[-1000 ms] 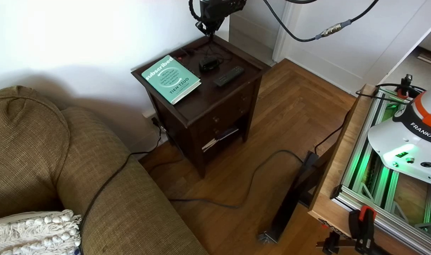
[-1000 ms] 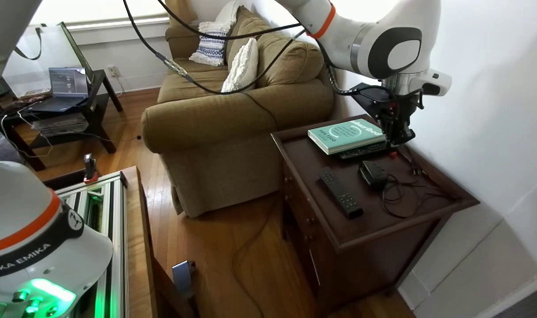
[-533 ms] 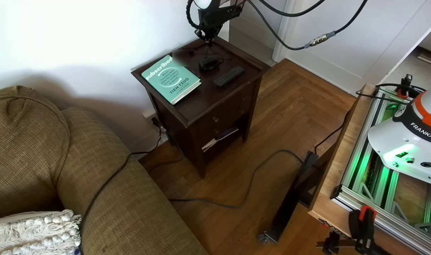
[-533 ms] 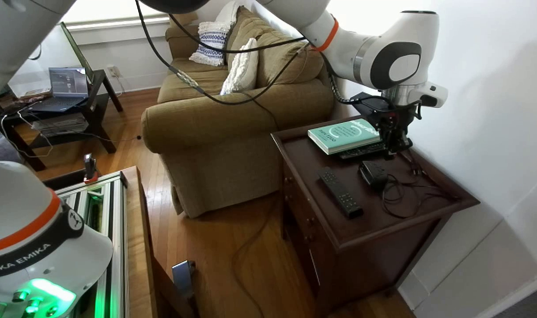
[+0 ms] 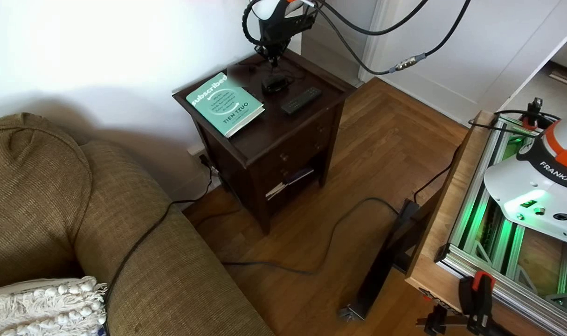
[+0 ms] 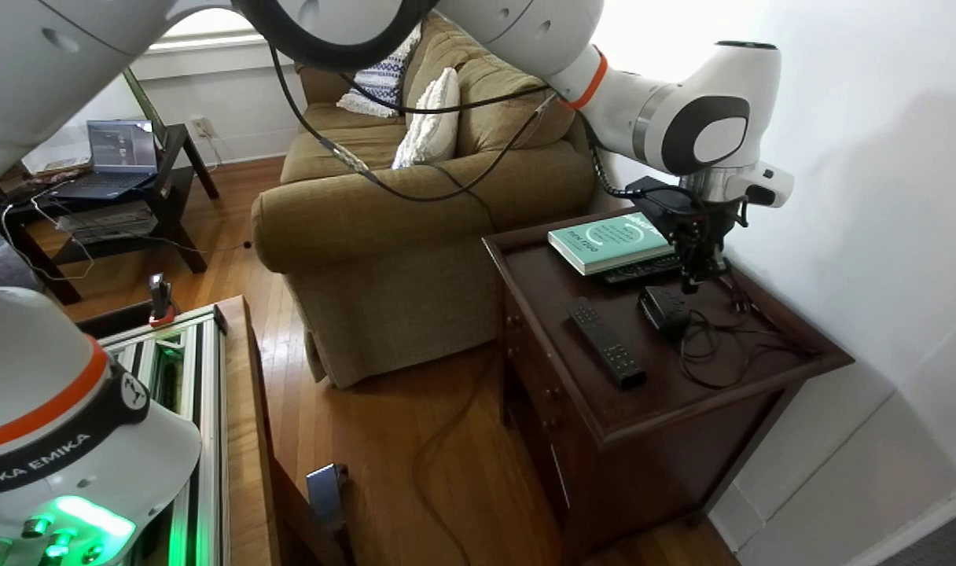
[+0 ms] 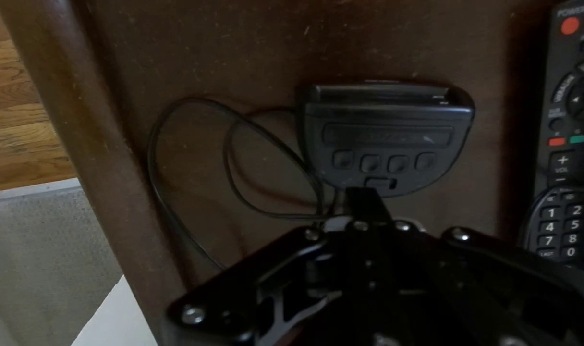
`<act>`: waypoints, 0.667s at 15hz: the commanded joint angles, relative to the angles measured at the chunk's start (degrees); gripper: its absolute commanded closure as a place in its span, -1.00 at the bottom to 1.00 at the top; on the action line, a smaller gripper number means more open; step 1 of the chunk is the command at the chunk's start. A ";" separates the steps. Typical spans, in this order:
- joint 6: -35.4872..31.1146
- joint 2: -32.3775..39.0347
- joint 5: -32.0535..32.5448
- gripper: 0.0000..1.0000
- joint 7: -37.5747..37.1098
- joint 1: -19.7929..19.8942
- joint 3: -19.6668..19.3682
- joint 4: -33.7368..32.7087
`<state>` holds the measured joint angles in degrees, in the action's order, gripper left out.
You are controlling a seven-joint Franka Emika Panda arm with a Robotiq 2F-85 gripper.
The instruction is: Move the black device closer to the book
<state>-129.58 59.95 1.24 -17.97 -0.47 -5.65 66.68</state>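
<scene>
Gripper (image 7: pixel 363 193) hung low over nightstand (image 5: pixel 274 133), fingers closed together, tips right at rounded edge of black gadget (image 7: pixel 388 134) in wrist view; touching or not, could not tell. Gadget sat on nightstand, cord (image 7: pixel 191 99) looping out beside it. Green book (image 6: pixel 610 242) lay near, clearly apart from gadget, and there, between them: remote (image 7: pixel 567 134), red button (image 7: pixel 569 25) showing, tight along book's edge! Second remote (image 6: pixel 606 342) lay toward drawers (image 5: pixel 302 144), near gadget, in both exterior views. Sofa (image 6: pixel 431 236) stood just beside nightstand, white pillow (image 6: pixel 435 130) resting on it.
</scene>
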 commanded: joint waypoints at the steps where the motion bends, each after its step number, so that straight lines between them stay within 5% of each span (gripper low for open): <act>1: 3.24 3.39 -1.77 1.00 0.38 0.80 0.84 -5.29; 10: 4.12 7.33 -3.25 1.00 0.92 1.51 1.61 -10.54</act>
<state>-127.72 64.35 -0.80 -17.89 0.17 -4.84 60.62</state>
